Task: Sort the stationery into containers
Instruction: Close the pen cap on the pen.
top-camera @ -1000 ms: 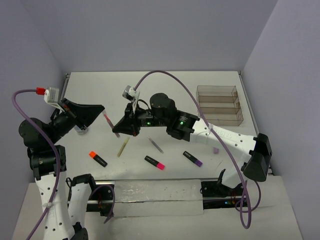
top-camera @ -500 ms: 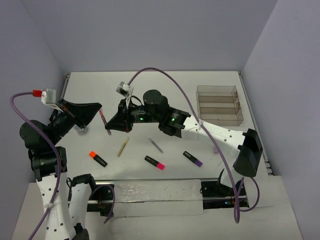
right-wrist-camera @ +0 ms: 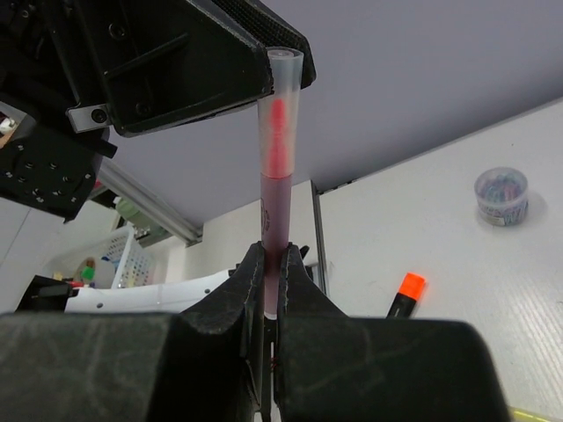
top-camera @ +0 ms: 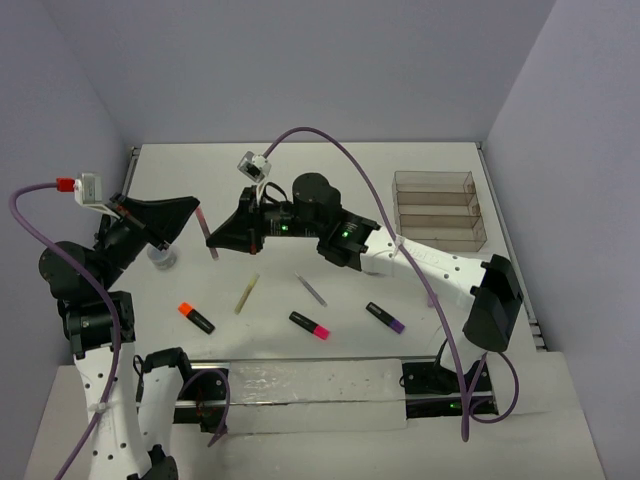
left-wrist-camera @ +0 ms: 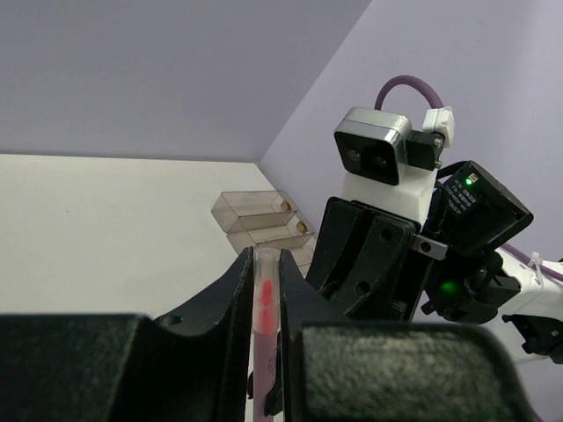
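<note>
A moment ago my right gripper (right-wrist-camera: pixel 271 259) was a little way off to the right of my left gripper (left-wrist-camera: pixel 266 264). Both of them already pinched, and still pinch, the same thin clear stick with red inside (right-wrist-camera: pixel 277 132). My left gripper is closed narrow on the top end, near the cap. My right gripper is closed narrow on the lower part, just under it. The stick stands nearly upright in the air between them, above the white table (top-camera: pixel 330 170). I think this is a hand-over, so my right arm can take the stick next. That makes sense, because the clear plastic tray with three long slots (top-camera: pixel 440 210) sits far off to the right of both grippers, on my right arm's side. My left gripper would need to let go first. The tray looks like it has none of the pens in it yet. Nearer to me than the grippers, the orange-capped black highlighter (top-camera: pixel 196 317), the beige stick (top-camera: pixel 246 293), the grey stick (top-camera: pixel 311 289), the pink-capped black highlighter (top-camera: pixel 310 325) and the purple-capped black highlighter (top-camera: pixel 385 318) lie on the table. A small round grey-blue tub (top-camera: pixel 162 257) sits just below my left gripper. I can see a tiny mark on the stick, but it is too small to read, and I see no other words.
</note>
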`<state>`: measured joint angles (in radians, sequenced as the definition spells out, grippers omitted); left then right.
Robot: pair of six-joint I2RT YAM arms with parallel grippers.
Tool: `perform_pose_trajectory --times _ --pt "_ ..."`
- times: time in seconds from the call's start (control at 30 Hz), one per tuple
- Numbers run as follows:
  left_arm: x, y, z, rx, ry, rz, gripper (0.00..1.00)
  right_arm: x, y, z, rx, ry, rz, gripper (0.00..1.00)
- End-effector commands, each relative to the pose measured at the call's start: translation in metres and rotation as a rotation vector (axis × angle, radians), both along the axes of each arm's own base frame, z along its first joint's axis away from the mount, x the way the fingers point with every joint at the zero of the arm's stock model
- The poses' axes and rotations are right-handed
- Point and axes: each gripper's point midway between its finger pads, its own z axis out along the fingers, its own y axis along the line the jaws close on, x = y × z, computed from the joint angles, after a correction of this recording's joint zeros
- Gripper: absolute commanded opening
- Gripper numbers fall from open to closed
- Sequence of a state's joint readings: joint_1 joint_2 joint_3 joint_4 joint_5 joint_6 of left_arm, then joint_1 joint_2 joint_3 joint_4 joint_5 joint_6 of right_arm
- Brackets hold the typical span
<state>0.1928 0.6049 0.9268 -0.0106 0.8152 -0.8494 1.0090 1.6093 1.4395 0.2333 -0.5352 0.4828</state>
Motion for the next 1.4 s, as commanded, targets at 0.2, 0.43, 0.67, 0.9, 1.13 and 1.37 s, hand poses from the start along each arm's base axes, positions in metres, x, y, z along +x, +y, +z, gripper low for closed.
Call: perform_pose_trajectory --times 0.2,0.43,0.67,0.9,1.13,1.37 --pt "0.005 0.001 -0.035 0.113 0.098 -0.013 0.00 0.026 -0.002 0.080 0.189 -0.145 -0.057 0.00" --pt "0.006 -0.003 -0.056 0.114 0.147 -0.039 0.00 0.042 0.005 0.094 0.211 -0.159 -0.089 0.00" --pt "0.007 -0.003 -0.061 0.106 0.156 -0.047 0.00 0.056 0.001 0.108 0.231 -0.171 -0.126 0.00" --pt "0.013 0.000 -0.083 0.113 0.219 -0.026 0.00 0.058 0.005 0.120 0.263 -0.177 -0.119 0.00" --pt "0.014 0.003 -0.090 0.148 0.224 -0.006 0.00 0.060 0.009 0.123 0.273 -0.176 -0.110 0.00" --pt "0.014 0.004 -0.087 0.149 0.211 -0.001 0.00 0.068 0.010 0.123 0.256 -0.197 -0.129 0.00"
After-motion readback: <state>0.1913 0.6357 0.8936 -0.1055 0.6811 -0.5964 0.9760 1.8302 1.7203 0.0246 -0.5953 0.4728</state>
